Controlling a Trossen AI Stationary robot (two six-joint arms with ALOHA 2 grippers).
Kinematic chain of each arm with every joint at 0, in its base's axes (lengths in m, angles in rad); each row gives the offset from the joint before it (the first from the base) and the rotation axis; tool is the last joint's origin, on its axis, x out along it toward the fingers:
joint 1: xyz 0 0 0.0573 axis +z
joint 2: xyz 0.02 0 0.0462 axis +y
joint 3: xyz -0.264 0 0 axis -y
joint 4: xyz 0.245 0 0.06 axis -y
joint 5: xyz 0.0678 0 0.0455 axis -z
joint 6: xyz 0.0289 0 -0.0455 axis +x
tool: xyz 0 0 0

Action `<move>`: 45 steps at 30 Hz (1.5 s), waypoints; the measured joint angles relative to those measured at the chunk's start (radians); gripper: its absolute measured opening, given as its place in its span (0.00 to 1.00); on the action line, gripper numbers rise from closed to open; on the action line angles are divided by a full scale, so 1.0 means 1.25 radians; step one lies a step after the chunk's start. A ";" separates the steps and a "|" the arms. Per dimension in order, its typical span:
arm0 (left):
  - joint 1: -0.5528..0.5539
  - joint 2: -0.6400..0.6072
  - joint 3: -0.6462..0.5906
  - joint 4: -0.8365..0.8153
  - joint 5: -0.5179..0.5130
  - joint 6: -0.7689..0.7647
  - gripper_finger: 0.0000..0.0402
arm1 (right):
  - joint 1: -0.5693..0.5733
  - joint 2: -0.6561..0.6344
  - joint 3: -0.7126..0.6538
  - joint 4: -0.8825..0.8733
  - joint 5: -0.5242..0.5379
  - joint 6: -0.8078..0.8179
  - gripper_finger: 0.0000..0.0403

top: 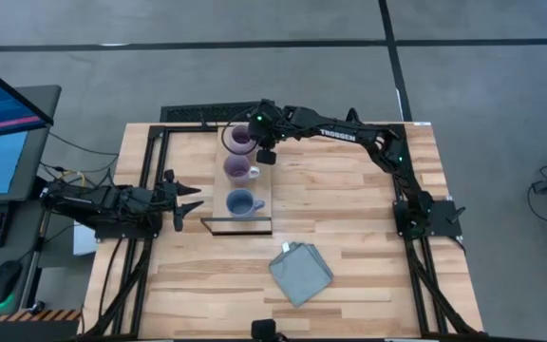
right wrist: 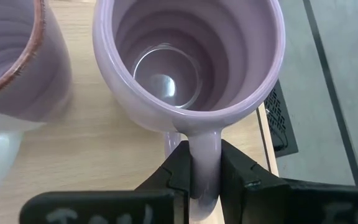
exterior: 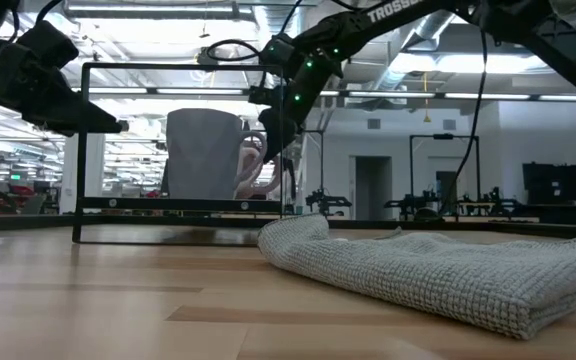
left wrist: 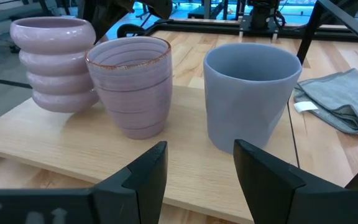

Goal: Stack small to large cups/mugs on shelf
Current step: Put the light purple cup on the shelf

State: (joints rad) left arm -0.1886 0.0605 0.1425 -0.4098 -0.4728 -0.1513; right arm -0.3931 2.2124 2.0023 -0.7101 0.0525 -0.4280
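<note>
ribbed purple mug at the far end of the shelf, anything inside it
The right wrist view looks into the ribbed purple mug: only stepped inner walls and a glossy bare bottom, nothing in it. The right gripper pinches its handle, whose lower end is hidden between the fingers.

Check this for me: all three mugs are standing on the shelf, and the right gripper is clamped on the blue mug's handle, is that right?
Not quite. The right gripper is clamped on the handle of the ribbed purple mug, not the blue mug; the right wrist view shows it plainly. The rest holds: all three mugs, with the other purple mug in the middle, stand on the shelf.
</note>
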 joint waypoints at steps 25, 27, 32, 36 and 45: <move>0.000 0.000 -0.001 0.000 -0.001 0.000 0.44 | 0.000 0.001 -0.001 0.037 -0.002 0.001 0.15; 0.000 0.000 -0.001 0.000 -0.001 0.000 0.44 | 0.000 0.001 -0.001 0.031 -0.002 0.002 0.15; 0.000 0.000 -0.001 0.000 -0.001 0.000 0.44 | 0.000 0.001 -0.001 0.007 -0.001 0.011 0.15; 0.000 0.000 -0.001 0.000 -0.001 0.000 0.44 | 0.000 0.001 -0.001 -0.018 -0.001 0.016 0.15; 0.000 0.000 -0.001 0.000 0.000 -0.001 0.44 | 0.002 0.001 -0.001 -0.010 -0.001 0.016 0.15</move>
State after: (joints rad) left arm -0.1883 0.0605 0.1413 -0.4103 -0.4734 -0.1520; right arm -0.3901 2.2139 2.0006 -0.7223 0.0507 -0.4084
